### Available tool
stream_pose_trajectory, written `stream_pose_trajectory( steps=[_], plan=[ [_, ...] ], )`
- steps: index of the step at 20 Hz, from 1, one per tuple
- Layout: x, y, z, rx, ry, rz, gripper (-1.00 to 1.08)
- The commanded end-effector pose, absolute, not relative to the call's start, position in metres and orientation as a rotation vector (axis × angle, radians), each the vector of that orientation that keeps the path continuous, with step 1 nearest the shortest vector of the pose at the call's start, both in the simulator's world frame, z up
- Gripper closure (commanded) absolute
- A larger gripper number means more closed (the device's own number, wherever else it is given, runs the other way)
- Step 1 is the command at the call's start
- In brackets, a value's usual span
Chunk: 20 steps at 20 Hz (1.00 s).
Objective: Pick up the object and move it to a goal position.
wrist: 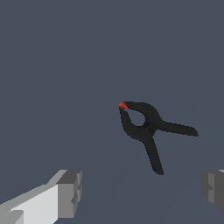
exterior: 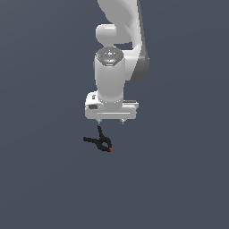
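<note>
A flat, dark blue-grey worktop (exterior: 44, 179) fills both views. In the exterior view the black clamp (exterior: 101, 142) lies nearest, its red-orange tip (exterior: 110, 149) pointing toward that view's right and its two thin handles splayed. Just behind and above it hangs the white gripper (exterior: 110, 121), whose fingers (wrist: 70, 192) are spread wide, holding nothing, with the arm (exterior: 120, 49) rising beyond.

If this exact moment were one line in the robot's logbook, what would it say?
phase: approach | gripper: open, above clamp, no contact | clamp: lying on floor, not grasped | red tip: visible
</note>
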<state>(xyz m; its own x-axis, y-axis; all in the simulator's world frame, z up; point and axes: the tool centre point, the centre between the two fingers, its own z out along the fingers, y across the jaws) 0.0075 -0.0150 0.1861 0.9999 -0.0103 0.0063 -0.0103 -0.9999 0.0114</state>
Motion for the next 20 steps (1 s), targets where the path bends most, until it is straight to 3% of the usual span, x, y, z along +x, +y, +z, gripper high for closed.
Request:
stream_pose_trajectory(
  steps=[1,20],
  plan=[
    [0.008,-0.017,0.183,3.129,0.02,0.008,-0.92],
    [0.017,-0.048,0.126,3.053,0.653,-0.009,-0.92]
  ],
)
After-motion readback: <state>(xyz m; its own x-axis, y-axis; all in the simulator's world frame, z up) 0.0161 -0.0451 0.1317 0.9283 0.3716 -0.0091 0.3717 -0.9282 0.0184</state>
